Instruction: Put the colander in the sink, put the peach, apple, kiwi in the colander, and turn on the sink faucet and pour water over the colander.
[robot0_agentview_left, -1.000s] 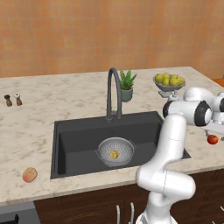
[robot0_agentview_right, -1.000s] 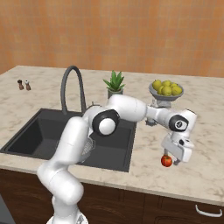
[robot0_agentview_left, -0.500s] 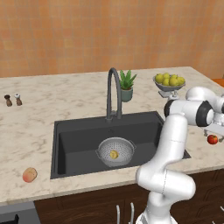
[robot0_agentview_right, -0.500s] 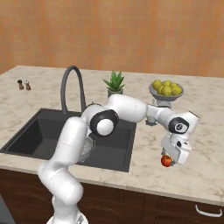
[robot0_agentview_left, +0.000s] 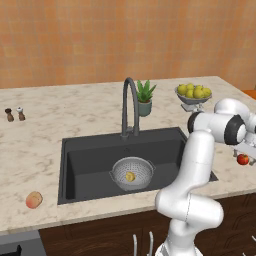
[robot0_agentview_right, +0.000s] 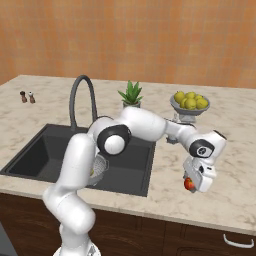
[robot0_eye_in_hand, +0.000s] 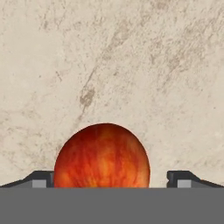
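Spread wide and empty, gripper (robot0_eye_in_hand: 112, 178) straddling the apple (robot0_eye_in_hand: 102, 155) between its tips; firm, smooth, likely slippery — best pinched across the middle.

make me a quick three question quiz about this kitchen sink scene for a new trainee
1. True or false: the colander already sits in the sink.
2. Which fruit lies between the gripper's open fingers: A peach, B apple, C kiwi?
3. Where is the peach?

Key:
1. True; the kiwi is inside it.
2. B, the apple, with a gap at only one finger.
3. On the counter, left of the sink near the front edge.
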